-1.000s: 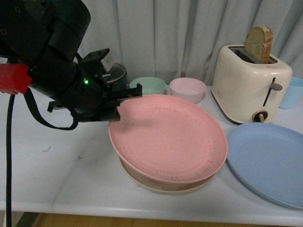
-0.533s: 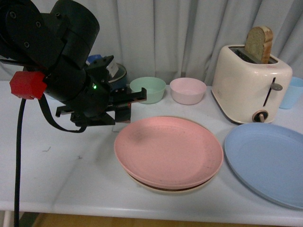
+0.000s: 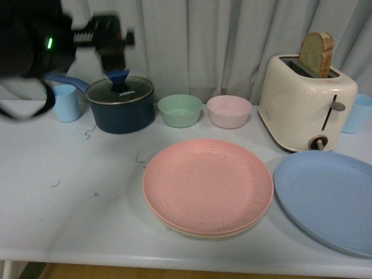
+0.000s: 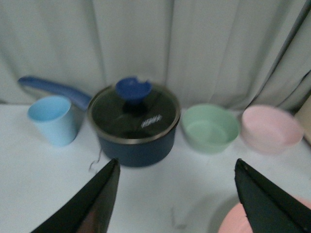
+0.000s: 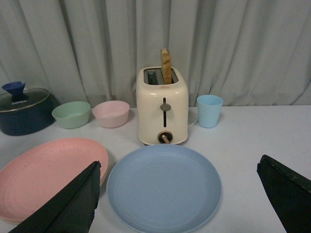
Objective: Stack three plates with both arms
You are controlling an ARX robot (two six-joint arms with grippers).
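The pink plate (image 3: 207, 185) lies flat on the beige plate (image 3: 197, 232), of which only a thin rim shows, at the table's middle front. The light blue plate (image 3: 325, 197) lies alone to their right. My left gripper (image 3: 104, 36) is open and empty, raised high at the far left above the pot; its view catches the pink plate's edge (image 4: 228, 223). My right gripper (image 5: 177, 194) is open and empty, out of the front view; its view shows the light blue plate (image 5: 164, 187) between its fingers and the pink plate (image 5: 46, 170) beside it.
A dark blue lidded pot (image 3: 120, 104), a green bowl (image 3: 180, 110) and a pink bowl (image 3: 229, 111) stand at the back. A cream toaster (image 3: 306, 102) holding bread stands behind the blue plate. Light blue cups (image 3: 65, 103) (image 3: 356, 113) stand at both far ends.
My left gripper let go of the pink plate, which settled flat on the beige plate. The left arm then rose and drew back to the upper left.
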